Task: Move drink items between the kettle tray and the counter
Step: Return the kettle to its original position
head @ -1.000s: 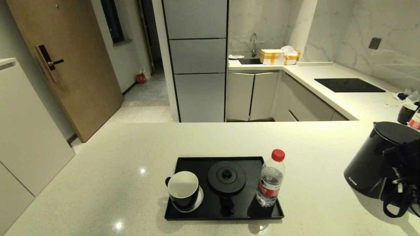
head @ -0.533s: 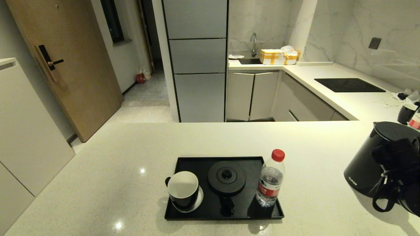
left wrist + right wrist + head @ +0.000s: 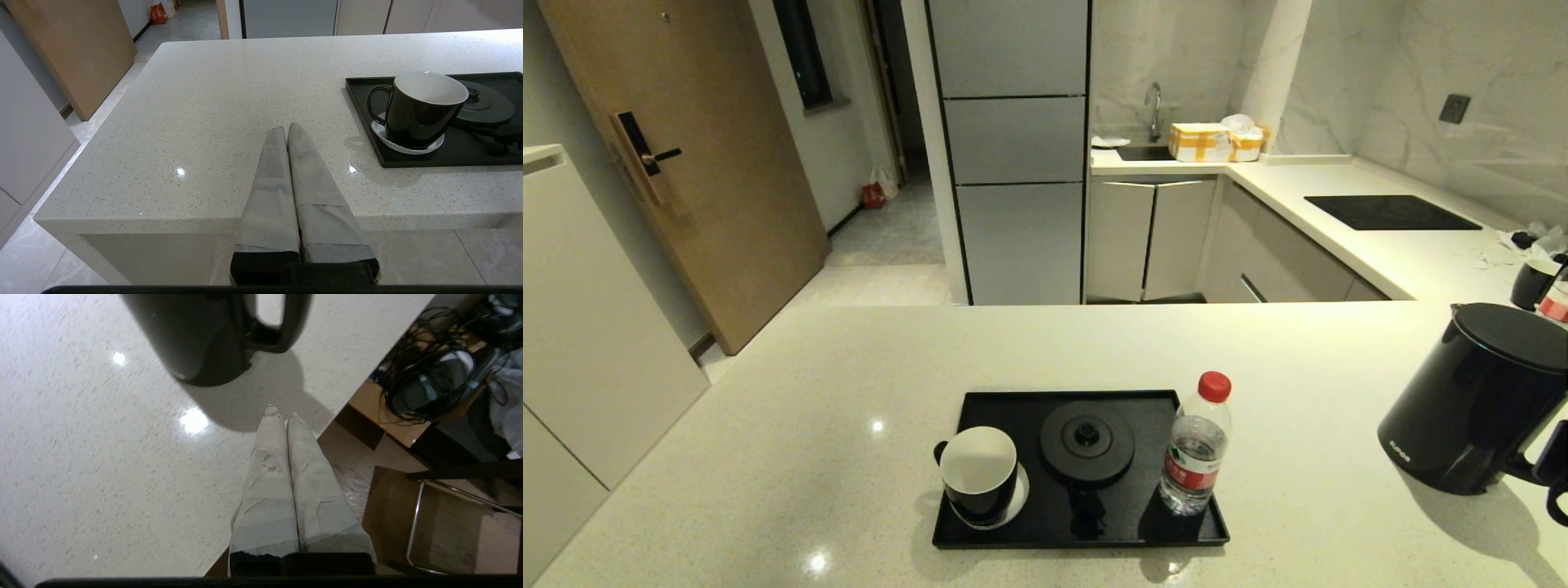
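The kettle (image 3: pixel 1474 400) stands alone on the counter (image 3: pixel 768 457) well right of the kettle tray (image 3: pixel 988 402), with the right gripper (image 3: pixel 282 412) closed and empty near its handle and the left gripper (image 3: pixel 286 131) closed, parked off the near edge. This reads as a step just finished; the next move calls for opened fingers around another item. Counted: one kettle, one mug (image 3: pixel 978 475), one water bottle (image 3: pixel 1196 445), the last two on the tray.
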Motion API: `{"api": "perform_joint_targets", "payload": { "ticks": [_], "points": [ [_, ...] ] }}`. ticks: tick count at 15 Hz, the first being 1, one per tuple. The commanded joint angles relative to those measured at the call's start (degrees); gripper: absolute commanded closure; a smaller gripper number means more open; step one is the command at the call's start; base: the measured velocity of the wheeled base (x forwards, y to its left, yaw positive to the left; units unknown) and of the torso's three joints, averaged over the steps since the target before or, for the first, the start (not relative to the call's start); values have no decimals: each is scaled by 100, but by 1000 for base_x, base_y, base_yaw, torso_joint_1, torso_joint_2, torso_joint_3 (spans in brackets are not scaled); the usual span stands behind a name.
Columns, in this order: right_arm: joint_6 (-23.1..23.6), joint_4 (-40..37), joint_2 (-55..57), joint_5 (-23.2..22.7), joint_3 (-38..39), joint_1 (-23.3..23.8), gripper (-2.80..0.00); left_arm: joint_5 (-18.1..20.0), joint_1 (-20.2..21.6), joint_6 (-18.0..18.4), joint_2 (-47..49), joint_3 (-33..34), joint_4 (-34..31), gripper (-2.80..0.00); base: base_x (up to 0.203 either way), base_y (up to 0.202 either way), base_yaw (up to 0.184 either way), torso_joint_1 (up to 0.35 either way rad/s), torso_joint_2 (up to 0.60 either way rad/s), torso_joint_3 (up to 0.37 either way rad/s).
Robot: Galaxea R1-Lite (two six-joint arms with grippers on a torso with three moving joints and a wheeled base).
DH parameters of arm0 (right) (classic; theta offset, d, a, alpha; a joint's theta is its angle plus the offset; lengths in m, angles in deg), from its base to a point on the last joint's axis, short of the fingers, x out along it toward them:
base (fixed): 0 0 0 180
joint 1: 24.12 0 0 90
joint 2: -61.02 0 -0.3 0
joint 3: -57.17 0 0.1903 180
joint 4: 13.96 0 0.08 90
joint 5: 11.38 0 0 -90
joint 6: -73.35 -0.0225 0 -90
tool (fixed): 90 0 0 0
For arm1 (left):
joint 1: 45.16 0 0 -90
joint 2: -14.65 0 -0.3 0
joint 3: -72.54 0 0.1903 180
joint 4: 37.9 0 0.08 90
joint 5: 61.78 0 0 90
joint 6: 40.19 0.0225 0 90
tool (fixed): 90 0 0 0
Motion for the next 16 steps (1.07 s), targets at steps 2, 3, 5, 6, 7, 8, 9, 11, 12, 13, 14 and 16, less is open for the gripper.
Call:
{"api": "perform_joint_targets", "payload": {
  "ticks": [2,3,5,6,7,8,9,11,12,13,14,16],
  "points": [
    [8,-150,-462,170,24,54,0,4,1,1,-6,1,0,0,0,0,0,0,0,0],
    [-4,-205,-523,155,24,54,0,-5,1,1,-9,1,0,0,0,0,0,0,0,0],
    [10,-320,-671,200,0,54,0,4,1,1,0,1,0,0,0,0,0,0,0,0],
    [25,-450,-744,235,-63,54,0,4,1,1,-8,1,0,0,0,0,0,0,0,0],
    [28,-533,-773,306,-98,54,0,4,1,1,0,1,-2,0,0,0,0,0,0,0],
    [37,-567,-813,379,-74,54,0,4,1,1,-9,1,0,0,0,0,0,0,0,0],
    [37,-567,-848,419,-65,54,0,0,1,1,-7,1,-3,0,0,0,0,0,0,0],
    [116,-613,-1161,358,-133,53,0,4,1,1,-9,1,0,0,0,0,0,0,0,0],
    [222,-787,-1310,203,-241,56,0,4,1,1,-2,1,0,0,0,0,0,0,0,0],
    [250,-976,-1409,77,-316,110,0,4,1,1,0,1,0,0,0,0,0,0,0,0],
    [276,-1046,-1469,50,-335,191,0,4,1,1,-4,1,0,0,0,0,0,0,0,0],
    [301,-1088,-1579,33,-345,212,0,3,1,1,-9,1,-1,0,0,0,0,0,0,0]
  ]
}}
